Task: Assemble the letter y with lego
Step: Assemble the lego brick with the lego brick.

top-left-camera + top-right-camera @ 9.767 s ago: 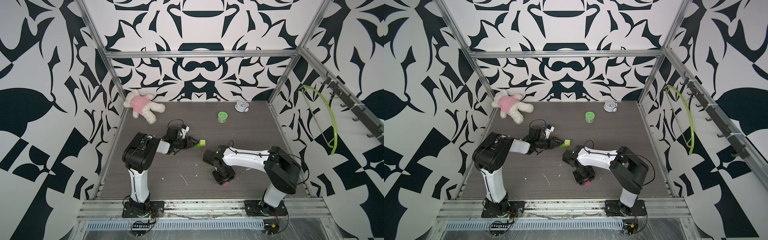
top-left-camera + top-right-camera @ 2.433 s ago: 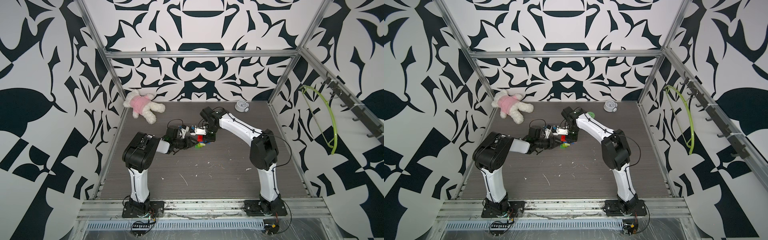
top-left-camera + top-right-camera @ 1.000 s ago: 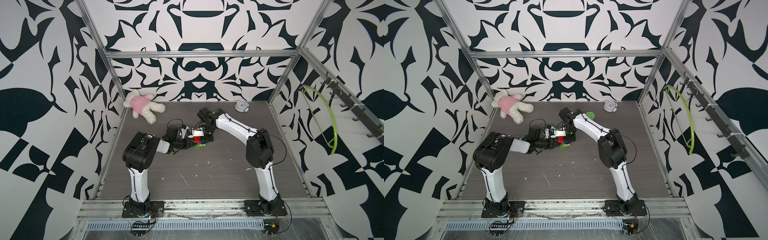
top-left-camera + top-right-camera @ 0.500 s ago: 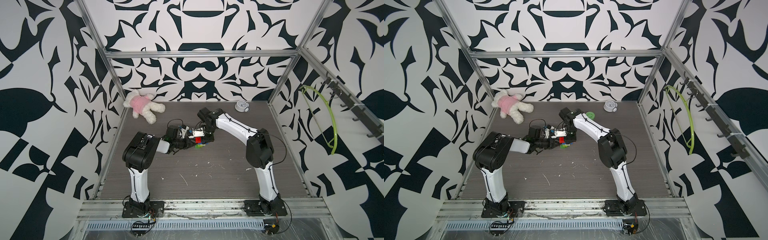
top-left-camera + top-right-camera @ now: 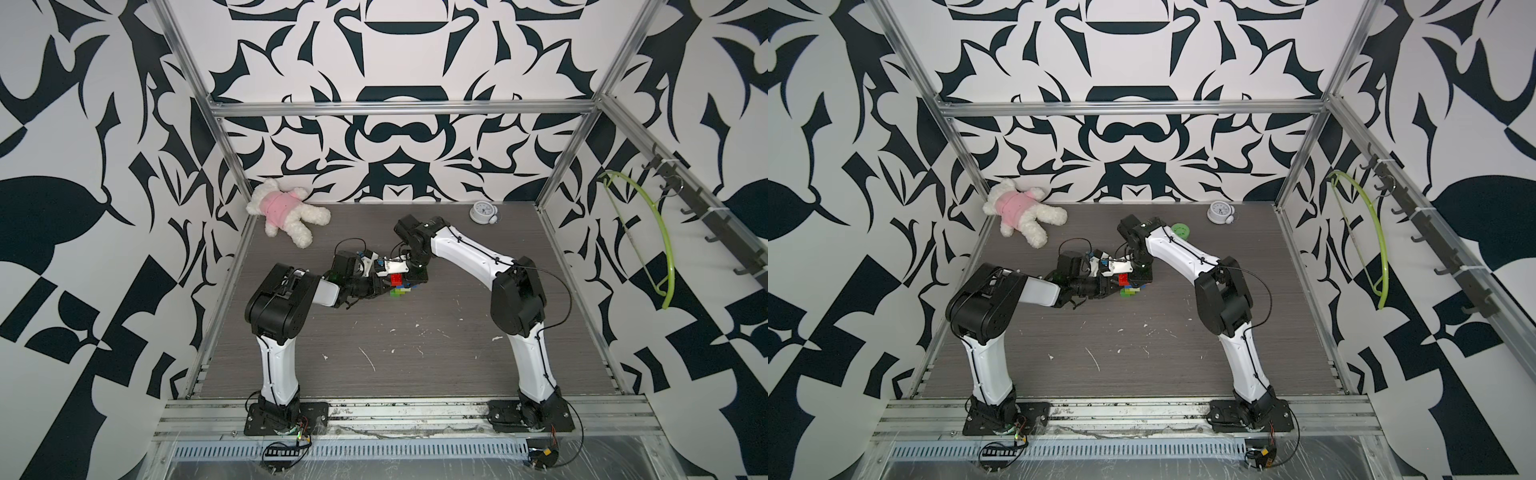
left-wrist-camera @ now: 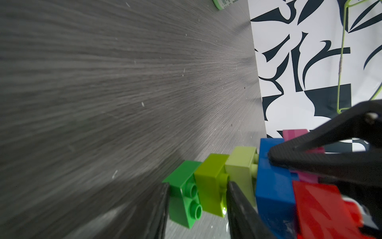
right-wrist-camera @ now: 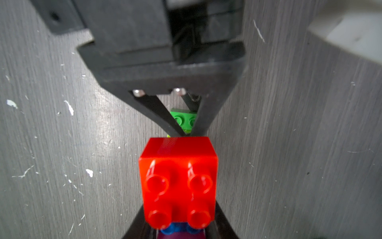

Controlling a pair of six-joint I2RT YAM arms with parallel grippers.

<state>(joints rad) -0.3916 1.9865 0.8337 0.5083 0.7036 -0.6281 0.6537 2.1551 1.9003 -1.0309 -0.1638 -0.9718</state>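
Observation:
The letter y point(image 5: 400, 286) lies sideways just over the table, mid-table, in both top views. My left gripper point(image 6: 197, 186) is shut on its stem, one finger against the green brick point(image 6: 184, 192), the other against a lime brick point(image 6: 210, 186). A paler lime brick point(image 6: 241, 165) joins them to the blue crossbar point(image 6: 272, 182). The red brick point(image 7: 177, 175) sits on the blue. My right gripper point(image 7: 179, 233) is shut on the pink brick point(image 6: 295, 134), and its fingers point(image 6: 330, 163) touch the blue.
A plush toy point(image 5: 286, 212) lies at the back left and a small alarm clock point(image 5: 482, 212) at the back right. A round green tub point(image 5: 1180, 230) sits behind the right arm. A green hanger point(image 5: 660, 249) hangs on the right wall.
Since ten seconds ago the right arm has carried the pink brick from the table's front to the figure in the left gripper. Over the last second nothing visibly moves.

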